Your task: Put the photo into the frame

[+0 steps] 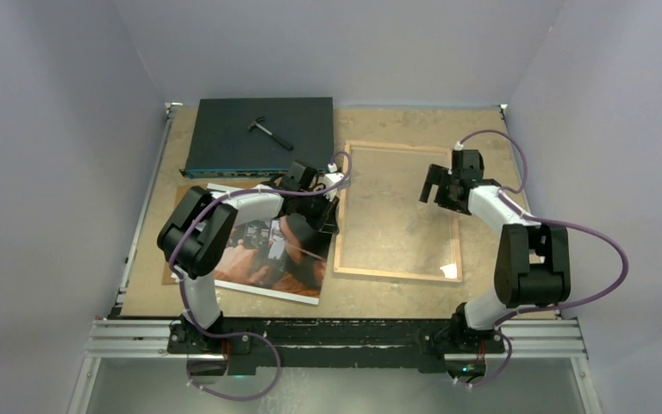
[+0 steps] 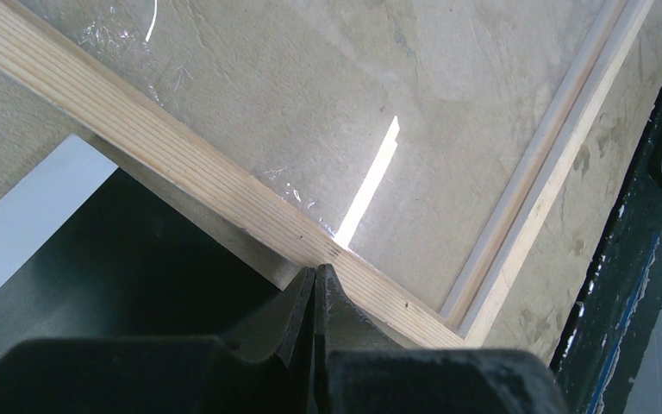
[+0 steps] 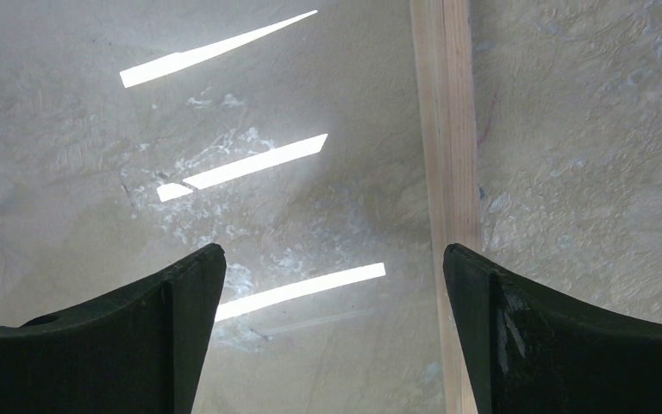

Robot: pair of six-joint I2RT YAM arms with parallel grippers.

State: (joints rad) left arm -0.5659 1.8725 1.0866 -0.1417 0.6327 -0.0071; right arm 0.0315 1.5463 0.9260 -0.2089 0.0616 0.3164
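The frame [image 1: 396, 274] lies flat mid-table, its light wood rim up, with a clear pane inside. Left of it lies the photo [image 1: 263, 259], a dark reddish print with a white border, partly under my left arm. My left gripper [image 1: 333, 222] is shut, its tips [image 2: 315, 272] against the outer side of the frame's left rail [image 2: 181, 177], above the photo's dark edge [image 2: 138, 250]; nothing shows between the fingers. My right gripper [image 1: 438, 185] hovers open over the pane near the right rail [image 3: 448, 129]. The gap between its tips [image 3: 334, 259] is empty.
A dark flat box with ports [image 1: 259, 129] sits at the back left with a small tool [image 1: 269, 131] on top. A brown board edge [image 1: 171, 274] peeks from under the photo. Grey walls enclose the table; a black rail [image 1: 336, 332] runs along the near edge.
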